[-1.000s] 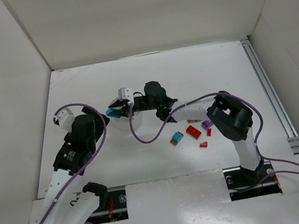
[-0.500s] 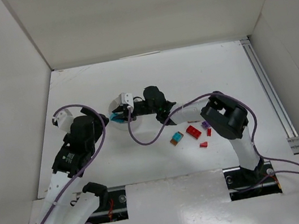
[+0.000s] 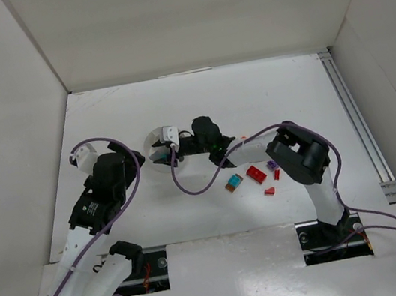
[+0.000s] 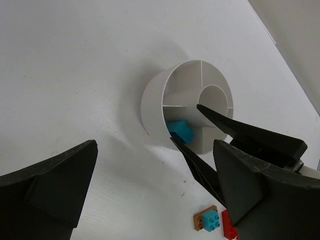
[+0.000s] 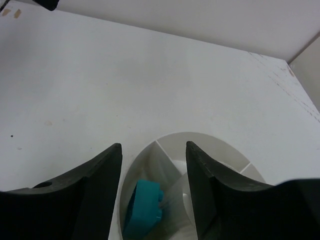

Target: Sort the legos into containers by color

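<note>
The white divided dish (image 3: 152,137) stands left of centre on the table. My right gripper (image 3: 158,154) hangs over it with its jaws open, fingertips at the rim. A teal brick (image 5: 143,210) lies loose in a wedge compartment of the dish (image 5: 210,140), below and between the right fingers; it also shows in the left wrist view (image 4: 181,132). My left gripper (image 3: 131,159) is wide open and empty, just left of the dish (image 4: 150,100). A teal brick on a brown plate (image 3: 233,182), red bricks (image 3: 256,175) and a purple brick (image 3: 272,164) lie to the right.
A small red piece (image 3: 269,191) lies nearest the front among the loose bricks. The right arm's purple cable (image 3: 189,184) loops over the table between the dish and the bricks. White walls enclose the table; a rail (image 3: 357,121) runs along its right side.
The right gripper has shifted slightly over the dish and the teal brick, seen between its fingers before, now sits lower in the compartment. The left arm has barely moved.
</note>
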`<move>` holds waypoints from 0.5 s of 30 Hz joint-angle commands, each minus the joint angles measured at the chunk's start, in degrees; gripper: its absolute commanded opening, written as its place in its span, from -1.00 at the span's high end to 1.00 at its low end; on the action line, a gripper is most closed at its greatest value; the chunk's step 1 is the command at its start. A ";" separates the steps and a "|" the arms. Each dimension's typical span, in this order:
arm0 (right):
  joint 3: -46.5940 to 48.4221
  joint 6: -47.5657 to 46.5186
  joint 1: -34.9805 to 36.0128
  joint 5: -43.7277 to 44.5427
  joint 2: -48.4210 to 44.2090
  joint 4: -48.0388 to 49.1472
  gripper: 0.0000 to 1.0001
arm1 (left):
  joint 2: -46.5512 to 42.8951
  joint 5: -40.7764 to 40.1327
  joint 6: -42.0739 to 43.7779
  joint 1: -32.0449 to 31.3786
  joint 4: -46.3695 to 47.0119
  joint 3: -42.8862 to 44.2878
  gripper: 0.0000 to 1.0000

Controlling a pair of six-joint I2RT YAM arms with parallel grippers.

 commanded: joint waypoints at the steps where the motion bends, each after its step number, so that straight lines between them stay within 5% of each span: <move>1: -0.27 -1.04 0.03 -0.09 -5.30 2.97 -0.19 | -0.74 0.54 1.78 0.30 0.89 0.50 -1.00; 4: -1.40 -1.04 0.03 -0.09 -8.73 2.97 -0.26 | -0.74 2.73 4.24 0.30 1.50 0.50 -1.00; 8: -4.30 -1.74 -2.50 2.45 -15.41 1.74 -1.00 | -0.74 6.07 8.11 0.30 4.39 1.02 -1.00; 15: -19.24 -1.74 -10.06 13.25 -34.20 -6.06 -1.00 | 2.32 19.50 15.14 0.30 13.88 0.24 -1.00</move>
